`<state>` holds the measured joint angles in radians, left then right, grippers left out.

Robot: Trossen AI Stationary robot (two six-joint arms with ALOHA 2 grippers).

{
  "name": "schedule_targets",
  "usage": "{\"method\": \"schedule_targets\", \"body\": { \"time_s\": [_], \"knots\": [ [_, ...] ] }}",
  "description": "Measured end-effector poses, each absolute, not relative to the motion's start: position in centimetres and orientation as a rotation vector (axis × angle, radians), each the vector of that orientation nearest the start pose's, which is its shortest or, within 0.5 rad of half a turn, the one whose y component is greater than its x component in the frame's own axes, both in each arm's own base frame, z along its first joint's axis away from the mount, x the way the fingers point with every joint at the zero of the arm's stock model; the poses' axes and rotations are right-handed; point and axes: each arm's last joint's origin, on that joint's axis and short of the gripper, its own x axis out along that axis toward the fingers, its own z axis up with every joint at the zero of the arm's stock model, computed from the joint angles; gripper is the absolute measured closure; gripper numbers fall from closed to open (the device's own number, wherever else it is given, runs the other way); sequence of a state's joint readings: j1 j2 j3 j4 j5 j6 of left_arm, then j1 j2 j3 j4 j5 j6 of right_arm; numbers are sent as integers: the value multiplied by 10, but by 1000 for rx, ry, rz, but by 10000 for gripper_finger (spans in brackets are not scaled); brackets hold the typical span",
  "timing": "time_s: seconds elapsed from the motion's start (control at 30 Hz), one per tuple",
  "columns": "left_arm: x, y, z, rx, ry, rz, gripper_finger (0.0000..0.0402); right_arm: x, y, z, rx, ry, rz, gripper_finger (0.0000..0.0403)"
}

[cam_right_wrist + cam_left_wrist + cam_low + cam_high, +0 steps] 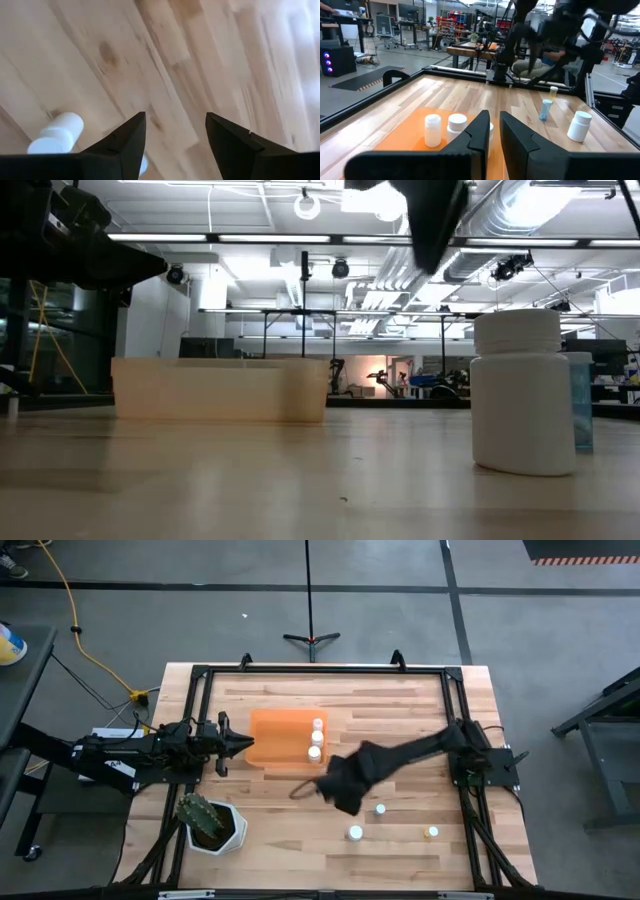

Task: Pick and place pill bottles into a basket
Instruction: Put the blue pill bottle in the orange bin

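My right pincer [175,145] hung above the bare wood with its jaws apart and nothing between them, out past the near right corner of the basket [275,735]. One white bottle [56,134] stood just beside one of the fingers [122,145] in the wrist view, apart from it and not between the jaws. Out from there, three pill bottles remained loose on the surface [400,710]: a blue one [381,809] just right of my arm, a white one [355,833] nearer the front edge, and a yellowish one [432,833] farther right. Three bottles [433,130] already stood in the basket, at its right end. My left pincer [492,135] waited at the basket's left edge, jaws a little apart and empty, pointing across it. The cactus pot [210,825] sat at the near left, well away from the work. As I judged it, the risk lay in the descent: the closest bottle was off to one side of my jaws, so coming down without first centring could land a finger on its cap and tip it, and a tipped bottle would roll. A shallow grip on the cap could also let it slip on the way over the basket wall.
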<state>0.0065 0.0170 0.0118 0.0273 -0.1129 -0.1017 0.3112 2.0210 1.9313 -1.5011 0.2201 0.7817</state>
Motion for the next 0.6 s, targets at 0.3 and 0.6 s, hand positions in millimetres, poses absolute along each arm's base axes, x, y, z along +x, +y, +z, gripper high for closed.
{"method": "schedule_targets", "body": {
  "time_s": [0.3,0.6],
  "knots": [
    [98,4,169,-110,-27,111,323,345,134,259,333,1462,-760,174],
    [98,3,169,-110,-26,105,323,319,140,229,460,1521,-767,139]
  ]
}}
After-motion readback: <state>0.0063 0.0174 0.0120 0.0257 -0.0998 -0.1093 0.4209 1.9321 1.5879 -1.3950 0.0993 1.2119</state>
